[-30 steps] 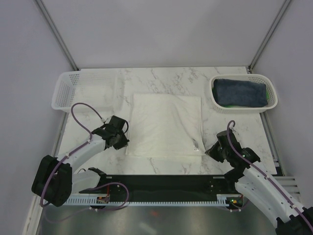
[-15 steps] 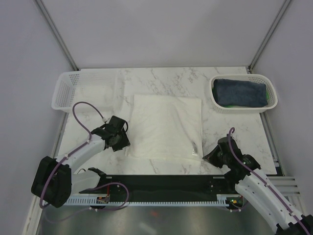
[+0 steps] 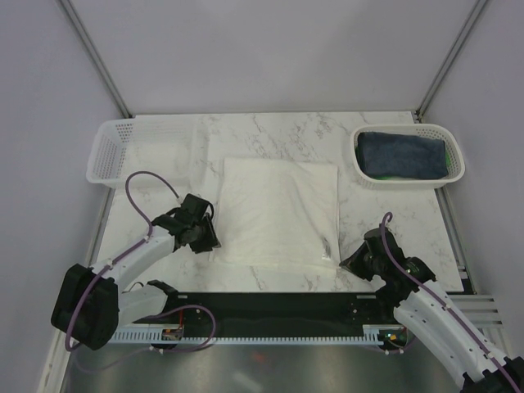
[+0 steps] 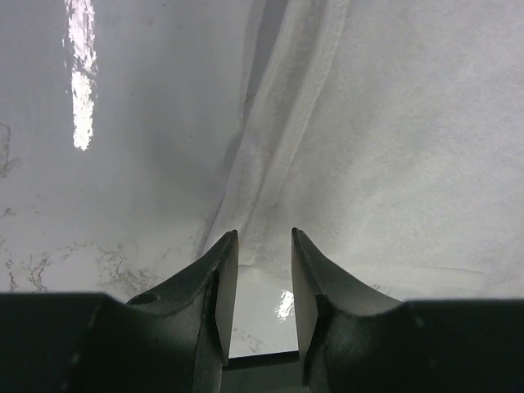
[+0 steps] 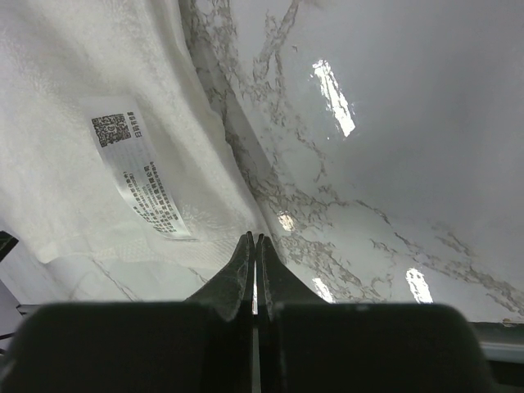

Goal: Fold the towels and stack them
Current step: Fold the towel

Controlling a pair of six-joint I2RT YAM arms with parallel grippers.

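The large cream-white towel (image 3: 278, 211) lies folded flat in the middle of the marble table. My left gripper (image 3: 210, 239) is open at the towel's near-left corner; in the left wrist view the gripper (image 4: 263, 237) has the towel's (image 4: 393, 123) corner edge just ahead of its tips. My right gripper (image 3: 347, 262) is shut and pinches the towel's near-right corner; in the right wrist view the gripper (image 5: 254, 238) holds the towel (image 5: 74, 90) edge near its printed label (image 5: 135, 176). The navy-blue towel (image 3: 404, 153) lies folded in the right basket, with a sliver of the green towel (image 3: 383, 174) under it.
A white mesh basket (image 3: 102, 155) stands at the back left with no towel in it. The white mesh basket (image 3: 455, 160) at the back right holds the two towels. A black strip (image 3: 270, 304) runs along the table's near edge between the arm bases.
My right gripper has pulled the towel's near-right corner toward the near edge. My left gripper has stayed at the towel's near-left corner.
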